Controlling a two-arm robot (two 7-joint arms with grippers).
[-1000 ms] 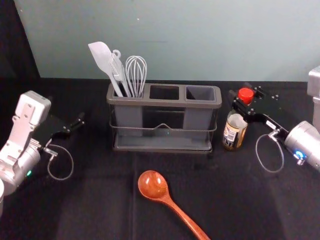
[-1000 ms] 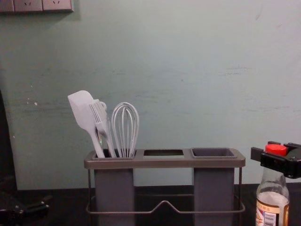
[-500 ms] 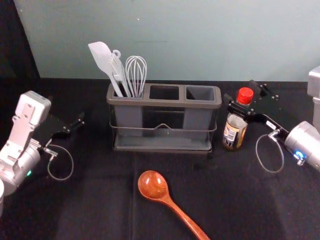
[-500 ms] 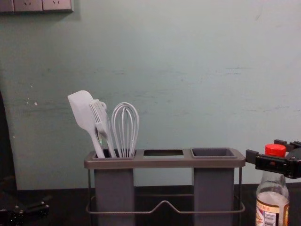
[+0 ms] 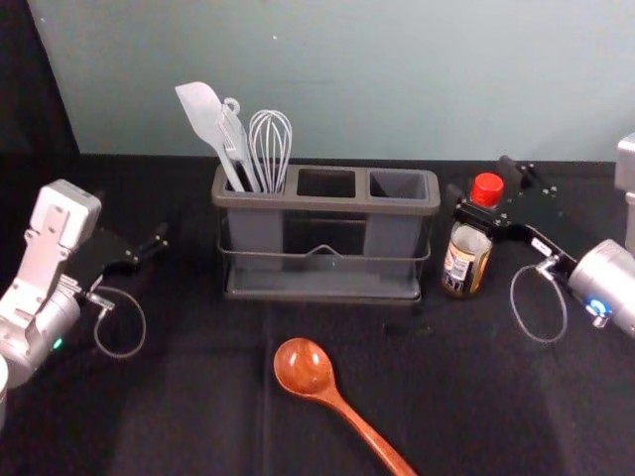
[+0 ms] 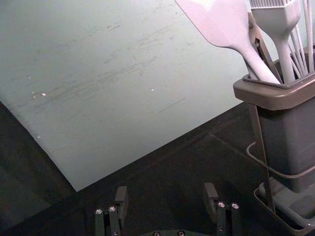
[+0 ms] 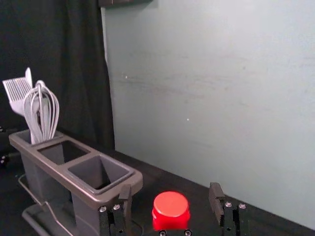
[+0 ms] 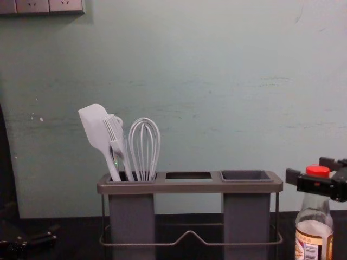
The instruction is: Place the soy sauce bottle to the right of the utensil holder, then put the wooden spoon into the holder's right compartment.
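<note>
A: so how would you grab that soy sauce bottle (image 5: 463,260)? it's standing upright on the black cloth (image 5: 189,426), just right of the utensil holder (image 5: 327,205).

B: looks like glass, so I'd guess kinda heavy, stiff, a bit slick and breakable. neck or just under the red cap (image 5: 487,186) seems best, and no squeezing needed if it's fine where it stands. right gripper (image 7: 170,191) is up there, fingers spread either side of the cap. left gripper (image 6: 166,189) is idle off to the left, fingers apart, nothing in it.

A: and the wooden spoon (image 5: 304,367)?

B: lying in front of the holder. prob light and rigid, maybe slippery from the shine. I'd pinch the handle.

A: looks?

B: bottle's got a clear neck and a yellowish label (image 8: 313,244) with a barcode, can't tell how full. spoon's glossy reddish-brown, round bowl, long thin handle.
</note>
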